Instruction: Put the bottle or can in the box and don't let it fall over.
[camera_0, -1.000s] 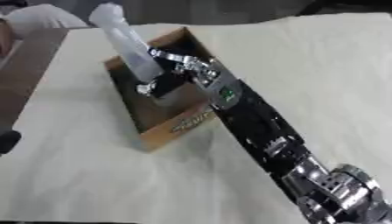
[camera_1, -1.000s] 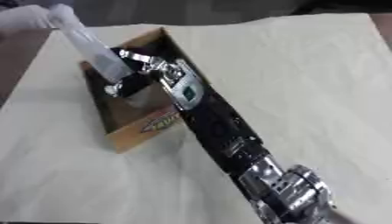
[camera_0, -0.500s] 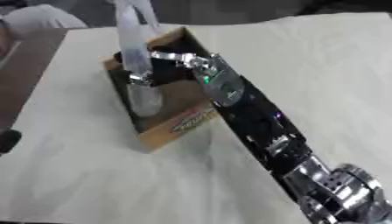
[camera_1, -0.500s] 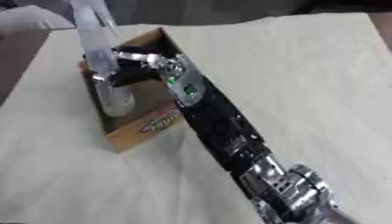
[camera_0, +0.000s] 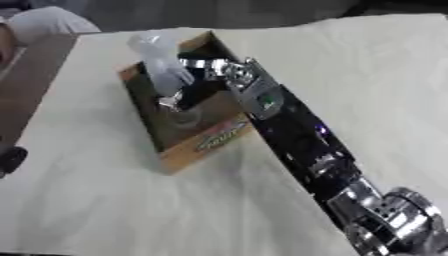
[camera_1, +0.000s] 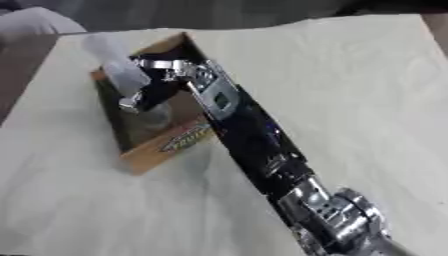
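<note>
At the lower left edge of the left eye view a small dark rounded shape is seen, possibly the idle left hand, though too little shows for the state of its fingers to be told. The step in hand is judged to be the setting-down of the bottle inside the box: the bottle is upright within the box's walls, towards the far end, with its base low in the well, though whether the base rests on the floor cannot be told. The box, an open cardboard tray with tan walls, a dark interior and printed lettering on its near side, lies askew on the pale cloth-covered table. The bottle is seen as pale, translucent and rather tall for the shallow walls, its upper part standing well above the rim and leaning slightly towards the far left; a rounded clear base is glimpsed below the fingers. Further right, the right hand is reached in from the lower right along a long black and silver arm, and its fingers are open on either side of the bottle's middle, with silver fingertips showing at the near side of it. The next move is judged to call for the bottle to stand steady before the open fingers are drawn clear, so that the tall bottle is not nudged and tipped over the low wall.
</note>
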